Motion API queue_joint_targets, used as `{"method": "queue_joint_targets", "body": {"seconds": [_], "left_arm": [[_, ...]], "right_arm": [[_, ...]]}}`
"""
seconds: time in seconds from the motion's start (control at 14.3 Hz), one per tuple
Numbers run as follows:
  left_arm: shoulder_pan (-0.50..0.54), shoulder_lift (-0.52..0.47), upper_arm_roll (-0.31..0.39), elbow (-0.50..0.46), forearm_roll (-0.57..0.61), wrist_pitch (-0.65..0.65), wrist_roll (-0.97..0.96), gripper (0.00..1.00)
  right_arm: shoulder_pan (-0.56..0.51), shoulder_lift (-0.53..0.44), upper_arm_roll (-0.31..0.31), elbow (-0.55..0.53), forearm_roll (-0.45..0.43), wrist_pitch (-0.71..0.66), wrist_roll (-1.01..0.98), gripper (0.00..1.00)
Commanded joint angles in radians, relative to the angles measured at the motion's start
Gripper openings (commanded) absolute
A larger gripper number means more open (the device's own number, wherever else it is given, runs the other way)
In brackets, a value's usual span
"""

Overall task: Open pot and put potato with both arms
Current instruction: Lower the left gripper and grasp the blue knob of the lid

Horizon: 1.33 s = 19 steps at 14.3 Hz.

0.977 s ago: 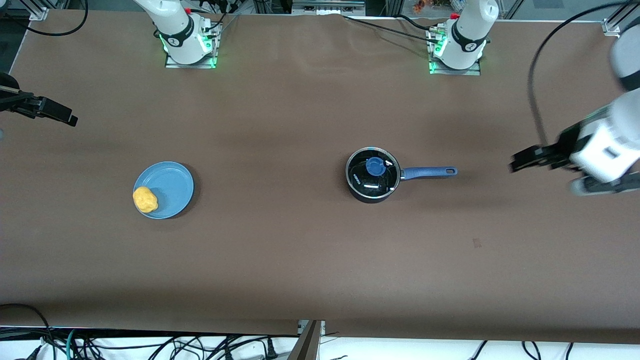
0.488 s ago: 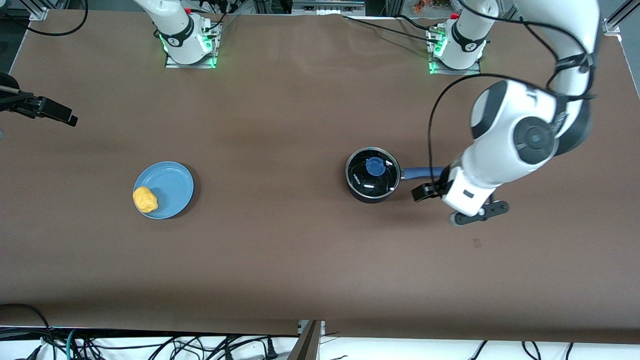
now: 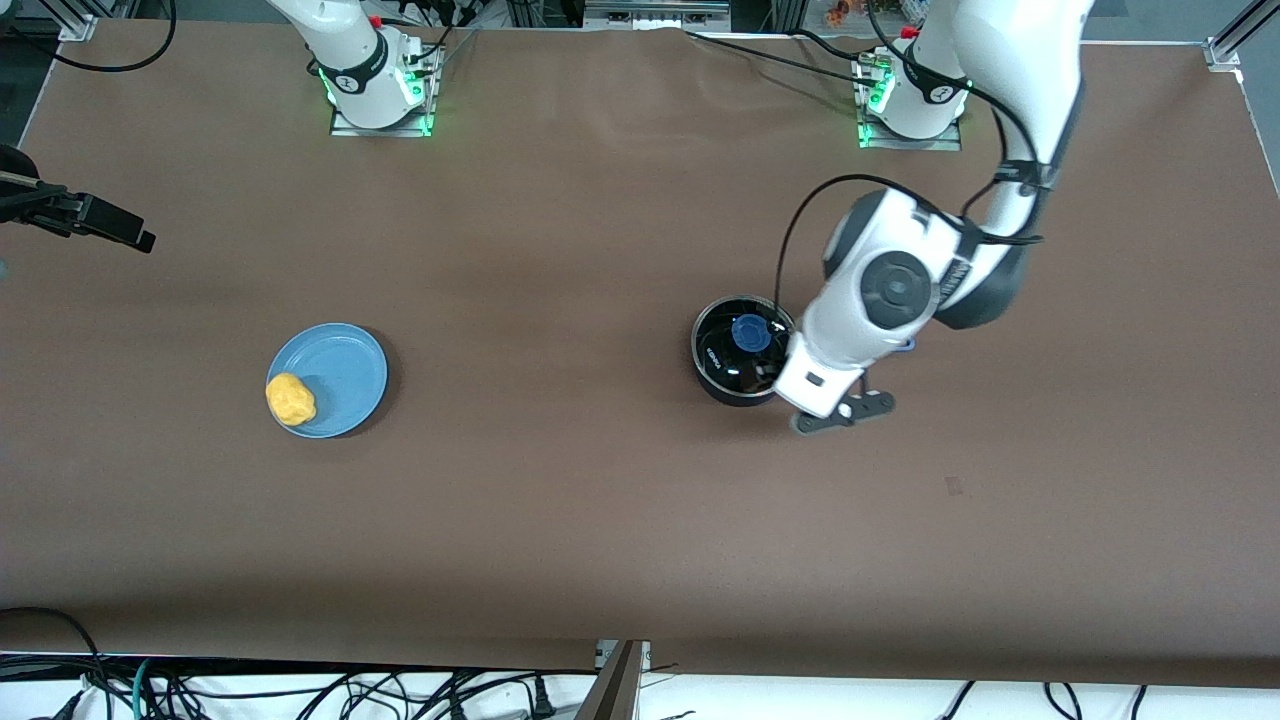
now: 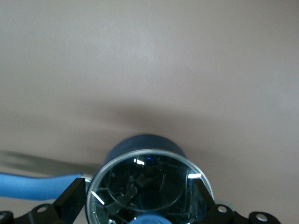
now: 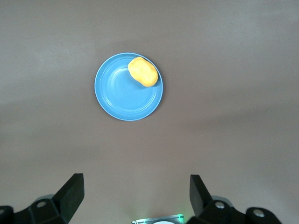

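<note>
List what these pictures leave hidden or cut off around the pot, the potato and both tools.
- Front view: the left arm covers the left tool and most of the pot's handle.
- Left wrist view: the bottom edge cuts off the lid's knob; the left tool's body is out of frame.
- Front view: the right tool shows side-on; the right arm is cut off.
- Potato: underside hidden against the plate.

Left arm swung in from table end; left end effector (image 4: pixel 140 205) now over pot (image 3: pixel 745 350), fingers spread.
</note>
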Motion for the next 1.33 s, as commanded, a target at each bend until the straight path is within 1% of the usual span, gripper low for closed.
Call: {"method": "queue_joint_targets", "body": {"seconds": [0.0, 0.14, 0.42, 0.49, 0.7, 0.84, 1.05, 1.12, 1.19, 1.26], "left_arm": [[0.001, -0.044, -0.041, -0.086, 0.065, 0.028, -0.052, 1.0], [0.003, -0.055, -0.062, -0.116, 0.064, 0.034, -0.055, 1.0], [0.004, -0.087, -0.085, -0.23, 0.065, 0.127, -0.072, 1.0], [0.01, -0.087, -0.104, -0.233, 0.067, 0.129, -0.076, 1.0], [0.009, -0.091, -0.107, -0.241, 0.068, 0.127, -0.076, 0.99], [0.007, -0.091, -0.108, -0.241, 0.068, 0.127, -0.076, 0.9], [0.007, -0.091, -0.108, -0.241, 0.07, 0.126, -0.066, 0.72], [0.007, -0.091, -0.108, -0.241, 0.07, 0.126, -0.063, 0.69], [0.007, -0.091, -0.108, -0.242, 0.085, 0.126, -0.06, 0.69], [0.007, -0.091, -0.11, -0.248, 0.128, 0.126, -0.058, 0.69]], "right_arm": [[0.0, -0.001, 0.01, 0.01, 0.018, -0.004, 0.003, 1.0], [0.006, -0.004, 0.032, 0.01, 0.016, -0.01, 0.005, 1.0], [0.003, -0.006, 0.026, 0.007, 0.016, -0.018, 0.005, 1.0], [0.003, -0.006, 0.026, 0.007, 0.016, -0.016, 0.005, 1.0], [0.002, -0.004, 0.023, 0.007, 0.016, -0.016, 0.005, 1.0], [0.002, -0.006, 0.024, 0.007, 0.016, -0.016, 0.005, 1.0], [0.002, -0.004, 0.024, 0.01, 0.016, -0.016, 0.005, 1.0], [0.002, -0.003, 0.024, 0.01, 0.016, -0.015, 0.005, 1.0], [0.002, -0.001, 0.023, 0.012, 0.016, -0.01, 0.003, 1.0], [-0.004, 0.002, 0.023, 0.015, 0.015, -0.007, -0.005, 1.0]]}}
